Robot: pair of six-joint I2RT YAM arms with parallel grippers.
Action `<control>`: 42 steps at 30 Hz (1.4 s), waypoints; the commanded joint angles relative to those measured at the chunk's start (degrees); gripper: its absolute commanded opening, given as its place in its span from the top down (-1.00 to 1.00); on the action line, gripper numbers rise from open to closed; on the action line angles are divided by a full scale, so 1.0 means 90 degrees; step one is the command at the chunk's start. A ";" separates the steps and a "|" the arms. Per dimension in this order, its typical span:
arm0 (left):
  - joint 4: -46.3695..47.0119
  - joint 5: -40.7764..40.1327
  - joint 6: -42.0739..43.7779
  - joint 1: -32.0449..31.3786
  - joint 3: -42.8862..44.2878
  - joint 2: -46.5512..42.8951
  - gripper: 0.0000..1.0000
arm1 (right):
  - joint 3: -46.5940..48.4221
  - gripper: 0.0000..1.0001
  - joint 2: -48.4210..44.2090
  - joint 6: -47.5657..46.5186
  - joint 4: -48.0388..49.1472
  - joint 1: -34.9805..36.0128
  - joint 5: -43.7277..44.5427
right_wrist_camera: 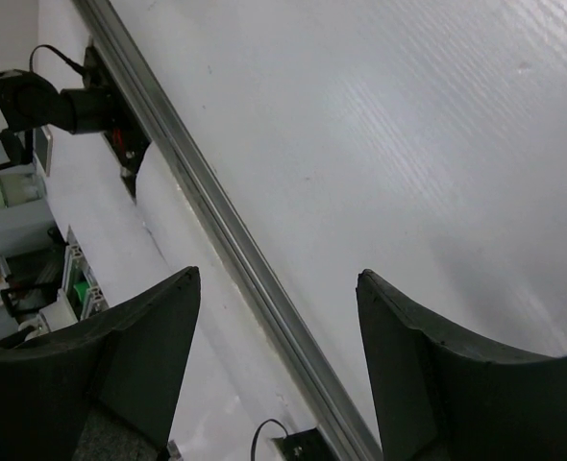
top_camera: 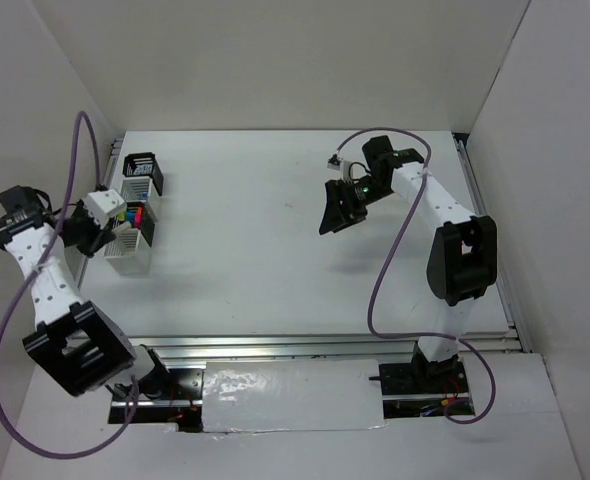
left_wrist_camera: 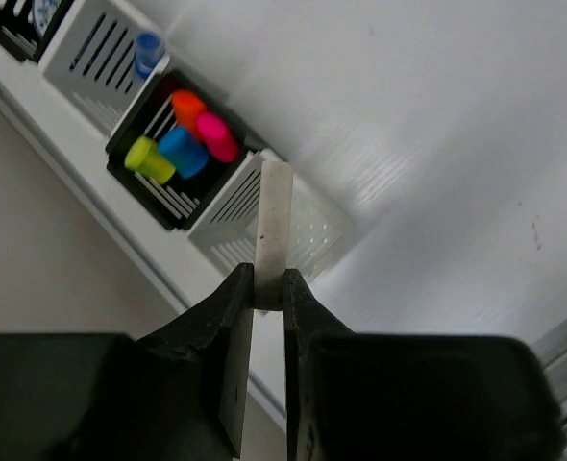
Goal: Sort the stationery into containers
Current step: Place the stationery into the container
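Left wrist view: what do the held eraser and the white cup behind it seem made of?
Eraser: matte off-white bar, one dark speck; probably rubber or vinyl. White cup: thin slatted walls, perforated floor, satin white; painted metal or plastic, unclear.

The right tool (right_wrist_camera: pixel 279 279) hangs with its two dark fingers (right_wrist_camera: pixel 154 336) spread wide, nothing between them. A metal rail (right_wrist_camera: pixel 197 197) runs diagonally; the white bench (right_wrist_camera: pixel 408 144) lies right of that rail.

Four square cups (left_wrist_camera: pixel 308 235), four capped highlighters (left_wrist_camera: pixel 183 152) and one pale eraser (left_wrist_camera: pixel 274 221) are in view
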 commanded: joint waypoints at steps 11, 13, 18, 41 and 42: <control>-0.1680 -0.0993 0.1804 0.0173 0.1638 0.1636 0.87 | -0.0291 -0.42 -0.0398 -0.0128 0.0177 -0.0005 0.0143; -0.1642 -0.1228 0.1736 0.0123 0.1628 0.1734 0.86 | -0.0311 -0.42 -0.0388 -0.0137 0.0167 -0.0025 0.0143; -0.1340 -0.1433 0.1317 -0.0062 0.1764 0.2017 0.83 | -0.0360 -0.41 -0.0378 -0.0157 0.0157 -0.0054 0.0124; -0.0624 -0.1924 0.0485 -0.0805 0.1822 0.2214 -0.07 | -0.0399 -0.38 -0.0329 -0.0255 0.0020 -0.0161 0.0192; -0.0732 -0.1729 0.0563 -0.0717 0.1920 0.2184 -0.10 | -0.0418 -0.38 -0.0329 -0.0245 0.0020 -0.0142 0.0192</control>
